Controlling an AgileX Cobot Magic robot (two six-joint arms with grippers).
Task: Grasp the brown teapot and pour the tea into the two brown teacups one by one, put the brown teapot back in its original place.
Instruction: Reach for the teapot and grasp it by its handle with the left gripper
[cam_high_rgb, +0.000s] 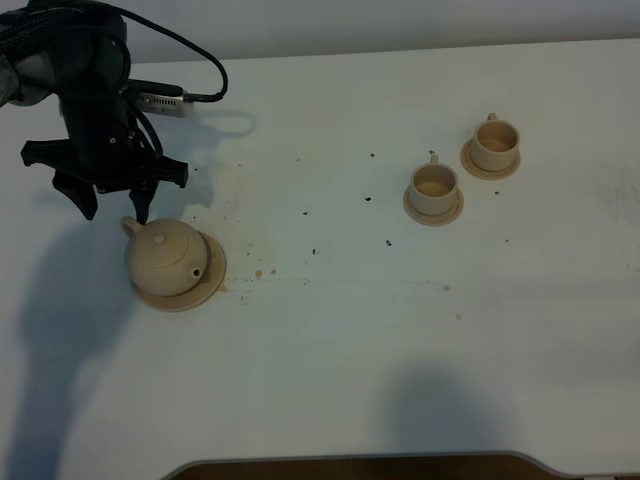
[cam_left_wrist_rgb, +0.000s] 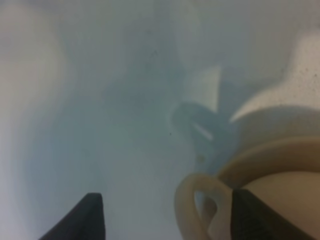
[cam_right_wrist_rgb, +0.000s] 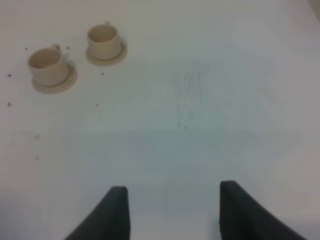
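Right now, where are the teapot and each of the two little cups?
Brown teapot (cam_high_rgb: 166, 260): high view, on its round body.
Teacup nearer the teapot (cam_high_rgb: 434, 183): high view, on its open top.
Farther teacup (cam_high_rgb: 495, 136): high view, on its open top.

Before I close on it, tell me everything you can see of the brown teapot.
The brown teapot is squat, round and pale tan, matte like unglazed ceramic. Its lid is on, with a small knob. It stands upright on a wider matching saucer at the left of the white table. The loop handle points towards the far left, the short spout the opposite way. The open left gripper straddles the handle; whether it touches is unclear.
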